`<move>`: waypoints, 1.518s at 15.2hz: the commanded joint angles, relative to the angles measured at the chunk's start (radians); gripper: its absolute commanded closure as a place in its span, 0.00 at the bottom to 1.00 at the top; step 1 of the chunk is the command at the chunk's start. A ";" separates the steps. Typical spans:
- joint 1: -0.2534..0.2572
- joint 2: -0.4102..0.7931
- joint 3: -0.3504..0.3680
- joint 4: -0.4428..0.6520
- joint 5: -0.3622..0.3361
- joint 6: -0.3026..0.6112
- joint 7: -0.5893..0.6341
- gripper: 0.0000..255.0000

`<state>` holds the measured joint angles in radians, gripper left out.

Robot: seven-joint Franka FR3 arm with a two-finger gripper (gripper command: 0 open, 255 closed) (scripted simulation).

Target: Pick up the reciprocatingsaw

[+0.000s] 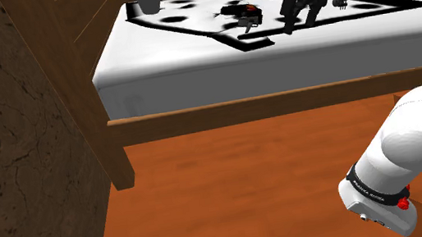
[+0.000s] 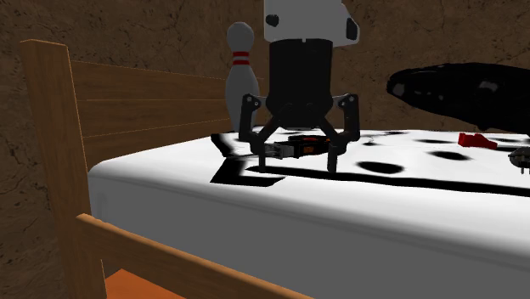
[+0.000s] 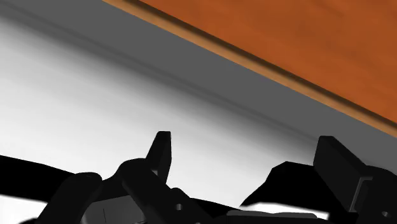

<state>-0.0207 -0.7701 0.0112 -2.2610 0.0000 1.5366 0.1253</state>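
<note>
The reciprocating saw [image 1: 241, 14], a small black tool with red marks, lies on the white mattress [image 1: 195, 66] of a bed. My gripper [image 1: 298, 23] hangs open just to the saw's right in the shoulder view, with a gap between them and the fingertips close over the mattress. In the second exterior view the saw [image 2: 297, 144] shows through the space between the spread fingers [image 2: 253, 136] of the gripper [image 2: 296, 161], and seems to lie behind them. In the wrist view the gripper [image 3: 248, 167] has only bare mattress [image 3: 95, 108] between its fingers.
A grey bowling pin [image 2: 241, 72] with red stripes stands behind the saw. A big black shape [image 2: 463, 89], a small red thing [image 2: 476, 140] and a small dark object [image 1: 341, 0] lie further along the bed. The wooden bed frame [image 1: 282, 101] edges the mattress above an orange floor [image 1: 236, 201].
</note>
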 commanded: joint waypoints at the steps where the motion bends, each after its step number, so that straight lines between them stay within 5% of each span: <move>1: 0.000 0.000 0.000 0.000 0.000 0.000 0.000 0.00; 8: -0.089 0.309 0.064 0.262 -0.011 0.014 0.259 0.00; 16: -0.163 0.658 0.086 0.647 -0.065 -0.069 0.539 0.00; 23: -0.163 0.643 0.083 0.549 -0.065 0.013 0.550 0.00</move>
<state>-0.1844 -0.1268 0.0932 -1.6999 -0.0647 1.5367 0.6728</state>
